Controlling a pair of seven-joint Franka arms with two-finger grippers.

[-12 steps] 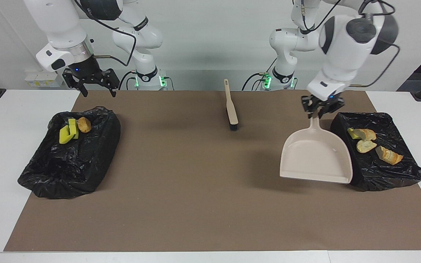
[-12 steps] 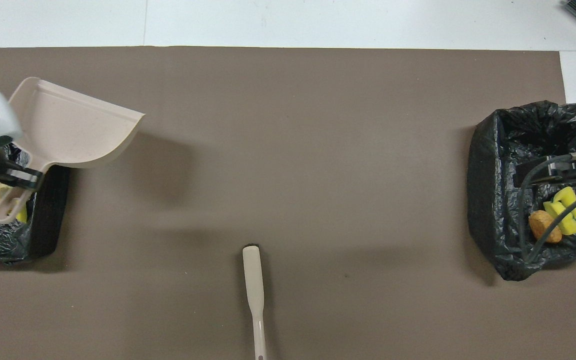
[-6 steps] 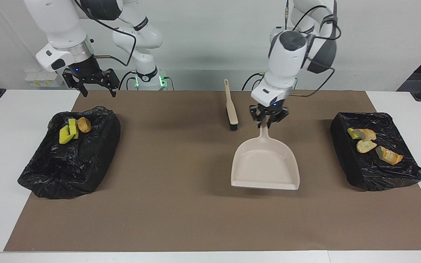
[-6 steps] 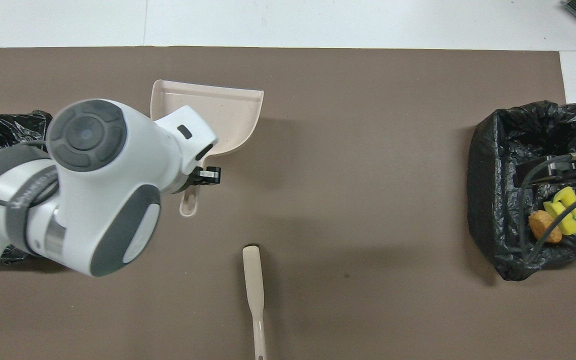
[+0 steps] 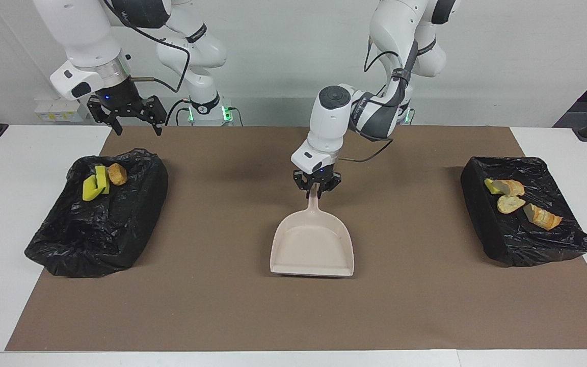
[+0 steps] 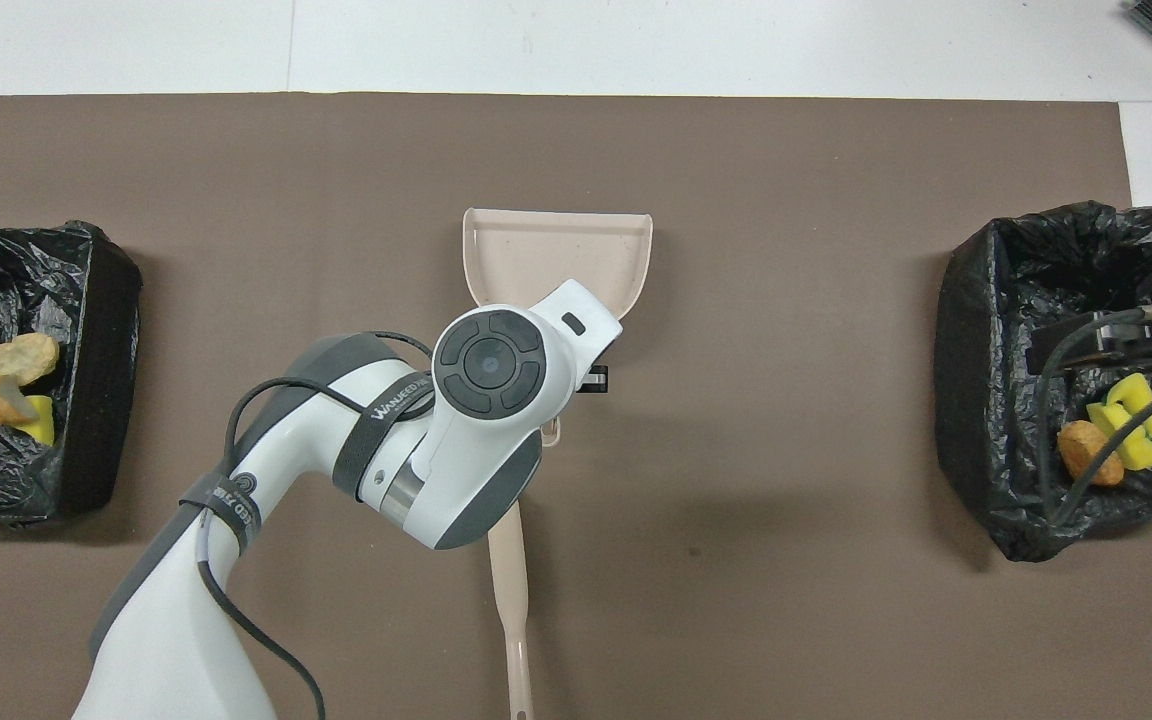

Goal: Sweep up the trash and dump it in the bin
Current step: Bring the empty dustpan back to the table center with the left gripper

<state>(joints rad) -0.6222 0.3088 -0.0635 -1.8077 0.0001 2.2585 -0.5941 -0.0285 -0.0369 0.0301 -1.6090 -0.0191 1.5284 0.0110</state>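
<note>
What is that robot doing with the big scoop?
The left pincer is shut on the handle of the beige plastic dustpan, holding it over the middle of the brown mat. The dustpan looks empty. The yellow sponge pieces and bread-like scraps already lie in the two black-bagged bins, one at each end of the table. The right pincer waits open above the bin at its end. The beige brush lies on the mat, nearer to the robots than the dustpan.

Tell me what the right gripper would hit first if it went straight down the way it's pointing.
Probably the black bag-lined bin under the open right gripper, around its edge nearest the middle of the mat; depth is hard to judge, so it might meet the brown mat instead.
</note>
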